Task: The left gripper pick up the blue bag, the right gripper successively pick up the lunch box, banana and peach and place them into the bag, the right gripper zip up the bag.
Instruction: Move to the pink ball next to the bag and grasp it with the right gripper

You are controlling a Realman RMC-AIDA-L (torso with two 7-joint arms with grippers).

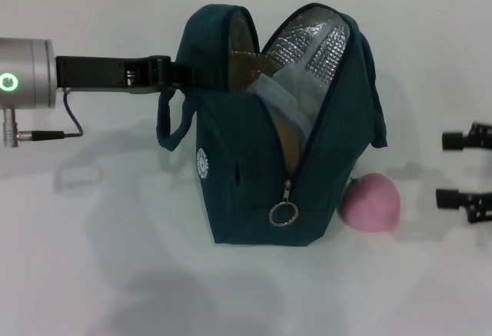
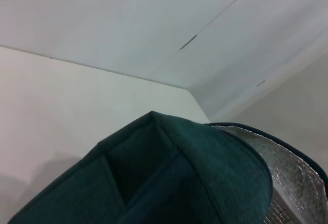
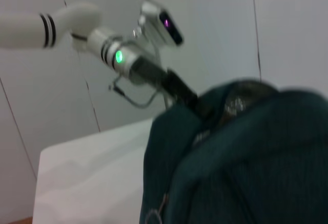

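Head view: left end effector (image 1: pixel 178 74) apparently grips blue bag (image 1: pixel 254 190).

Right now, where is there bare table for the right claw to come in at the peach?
Bare table lies in front of the peach and between it and the right claw, open at the right edge. On the peach's left it is crowded: it sits against the blue bag, which the left claw holds at its top edge.
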